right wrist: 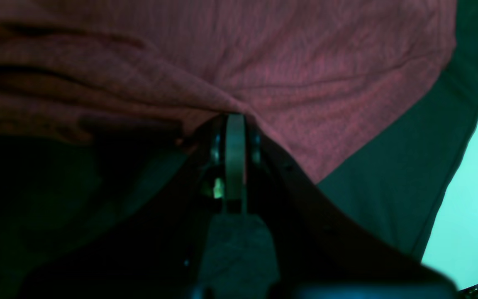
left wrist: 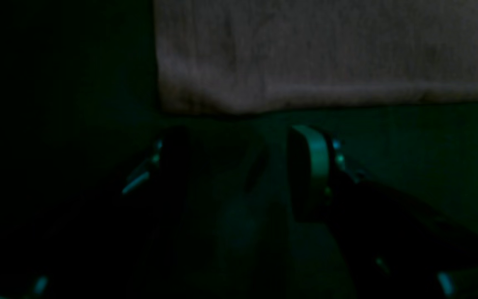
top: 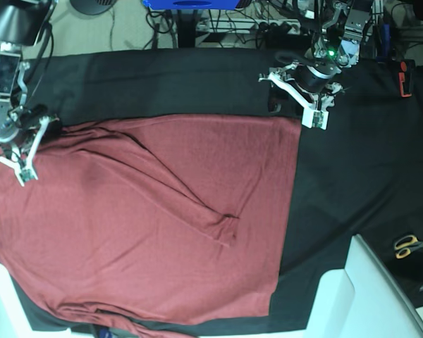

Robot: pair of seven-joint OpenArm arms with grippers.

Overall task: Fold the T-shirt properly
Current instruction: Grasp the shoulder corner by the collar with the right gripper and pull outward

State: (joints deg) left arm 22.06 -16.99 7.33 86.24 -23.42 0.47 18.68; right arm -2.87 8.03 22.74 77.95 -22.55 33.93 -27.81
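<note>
Brick-red knit covers most of the black-clothed surface (top: 162,77): the T-shirt (top: 148,225) lies spread flat, hem edge running straight down the side nearer the left arm, one long sleeve (top: 190,197) folded diagonally across the body and ending near the middle. The right pincer (right wrist: 235,120) is shut on a pinch of the shirt at its far corner; the wrist view shows cloth drawn into creases that converge at the closed tips. The left pincer (left wrist: 239,162) stands parted just short of the opposite corner, its two fingers (left wrist: 311,158) above the bare cloth of the surface with the shirt's edge right ahead and nothing between them. So the step in hand looks like taking hold of both far corners for the first fold, with only one side secured. Next the left pincer would need to ease forward onto the hem corner and close, catching the layers of the thin knit; then both arms should lift and carry evenly, or the cloth will skew and drag the loose sleeve.
</note>
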